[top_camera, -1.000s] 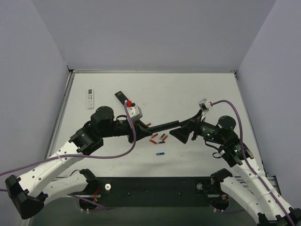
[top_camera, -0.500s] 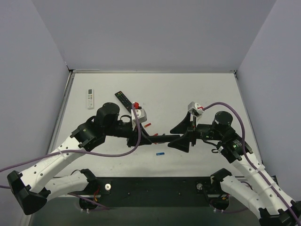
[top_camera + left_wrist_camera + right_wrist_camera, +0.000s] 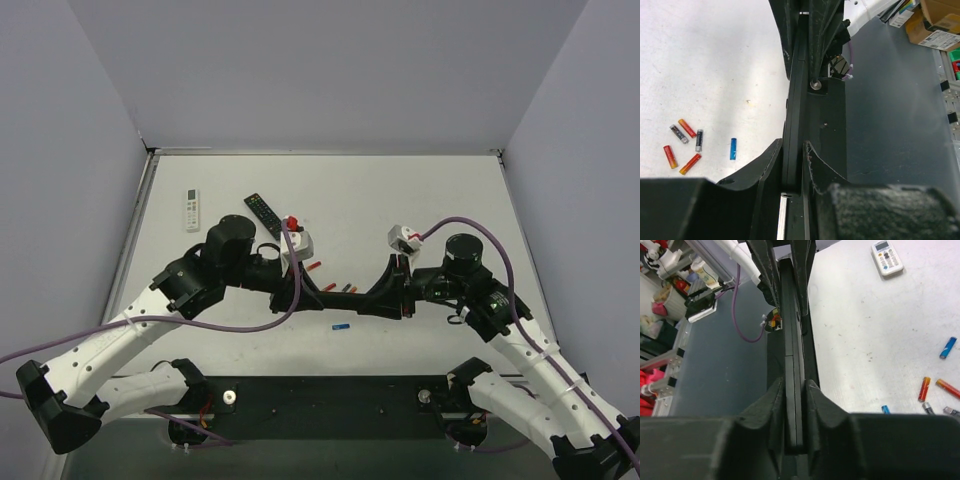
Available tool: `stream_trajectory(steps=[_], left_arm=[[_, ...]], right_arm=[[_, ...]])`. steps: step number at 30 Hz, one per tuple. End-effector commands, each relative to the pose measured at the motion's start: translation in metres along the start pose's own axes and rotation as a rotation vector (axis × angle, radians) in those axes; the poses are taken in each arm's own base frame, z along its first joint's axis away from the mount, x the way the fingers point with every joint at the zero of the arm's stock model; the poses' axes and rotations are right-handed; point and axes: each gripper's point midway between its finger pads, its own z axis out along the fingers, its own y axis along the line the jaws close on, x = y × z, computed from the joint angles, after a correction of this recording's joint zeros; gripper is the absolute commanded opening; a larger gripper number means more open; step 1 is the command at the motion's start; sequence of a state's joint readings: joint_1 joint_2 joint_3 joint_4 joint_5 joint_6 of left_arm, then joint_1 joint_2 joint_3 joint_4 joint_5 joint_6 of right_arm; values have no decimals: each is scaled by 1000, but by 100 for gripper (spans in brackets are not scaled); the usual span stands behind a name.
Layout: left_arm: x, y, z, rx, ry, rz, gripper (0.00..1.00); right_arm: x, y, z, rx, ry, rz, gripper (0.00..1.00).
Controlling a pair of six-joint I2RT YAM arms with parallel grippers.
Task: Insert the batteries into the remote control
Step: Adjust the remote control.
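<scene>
Overhead view of a white table (image 3: pixel 450 190), lightly scuffed and speckled, boxed in on three sides by plain pale grey-lilac walls (image 3: pixel 330 70); a black strip (image 3: pixel 330 395) runs along the near edge where two black-and-white arms are bolted, each trailing a purple cable (image 3: pixel 200 325). The arms meet at mid-table, and the remote (image 3: pixel 352 293), a slim black bar, spans the gap between them, one end in each gripper; the wrist views show it edge-on, and it appears lifted off the surface. The left gripper (image 3: pixel 791 145) has its jaws closed down to the thickness of the bar, both fingers pressed against its sides; the right gripper (image 3: pixel 794 385) clamps the other end the same way, jaws narrowed to a slit that the bar fills. The batteries (image 3: pixel 685 145) lie loose on the table near the held remote; they are a small scatter of red-orange and dark ones, some just beside each other, some apart; a blue battery (image 3: pixel 341 326) lies alone on the near side. Toward the far left a white remote (image 3: pixel 192 209) lies flat; a black remote with buttons (image 3: pixel 263 212) lies to its right, angled. The wrist views also reach past the table edge; there is a dark grey floor (image 3: pixel 900 125), cardboard boxes (image 3: pixel 940 20) and blurred shelf clutter.
</scene>
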State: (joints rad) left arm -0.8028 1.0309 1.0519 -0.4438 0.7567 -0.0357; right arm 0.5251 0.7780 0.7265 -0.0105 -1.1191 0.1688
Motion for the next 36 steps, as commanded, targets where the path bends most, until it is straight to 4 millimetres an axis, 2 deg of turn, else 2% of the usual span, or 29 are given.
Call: stream_trajectory(steps=[1, 2, 3, 5, 6, 7, 8, 9, 10, 11, 12, 13, 14, 15, 16, 17, 18, 19, 26, 31, 36], left_arm=[[-23, 6, -7, -58, -65, 69, 22], [-25, 10, -8, -84, -77, 72, 32], [-27, 11, -10, -104, -93, 65, 54], [-38, 23, -14, -180, -152, 70, 69], [-37, 26, -17, -210, -180, 41, 81], [-41, 30, -20, -241, -214, 33, 84], [-58, 40, -27, -311, -300, 45, 87], [-54, 44, -31, -342, -348, -15, 89], [-61, 45, -36, -363, -409, -24, 93], [-84, 44, -51, -400, -544, 0, 94], [-76, 50, -51, -412, -586, -74, 95], [-77, 52, -54, -421, -634, -99, 96], [-91, 50, -67, -436, -739, -97, 96], [-93, 50, -71, -429, -792, -151, 96], [-80, 57, -67, -434, -804, -183, 96], [-92, 51, -76, -406, -890, -170, 96], [-90, 52, -76, -389, -925, -211, 96], [-85, 55, -74, -386, -939, -233, 96], [-115, 46, -76, -223, -1121, -271, 96], [-121, 51, -77, -194, -1179, -351, 91], [-122, 53, -76, -159, -1212, -405, 83]], right_arm=[[-19, 17, 0, -70, -42, -66, 0], [-21, 17, 0, -66, -55, -58, 0], [-20, 17, 1, -60, -68, -9, 0], [-34, 15, 2, -42, -142, -25, 0], [-41, 10, 2, -6, -188, -7, 0], [-48, 9, 3, -5, -243, 21, 0], [-52, 6, 3, 13, -277, 47, 0], [-60, -3, 2, 62, -331, 69, 0], [-66, -3, 3, 54, -373, 105, 0], [-71, -6, 3, 71, -403, 126, 0], [-74, -11, 3, 85, -425, 153, 0], [-85, -12, 2, 93, -481, 153, 0], [-86, -15, 3, 93, -503, 210, 0], [-88, -16, 3, 92, -527, 235, 0], [-99, -16, 0, 91, -582, 225, 0], [-102, -13, 2, 70, -593, 255, 0], [-103, -15, 5, 67, -592, 272, 0], [-106, -13, 6, 54, -602, 275, 0], [-111, -6, 26, -31, -625, 366, 0], [-104, -7, 39, -54, -610, 403, 0], [-100, -12, 42, -37, -619, 414, 0]])
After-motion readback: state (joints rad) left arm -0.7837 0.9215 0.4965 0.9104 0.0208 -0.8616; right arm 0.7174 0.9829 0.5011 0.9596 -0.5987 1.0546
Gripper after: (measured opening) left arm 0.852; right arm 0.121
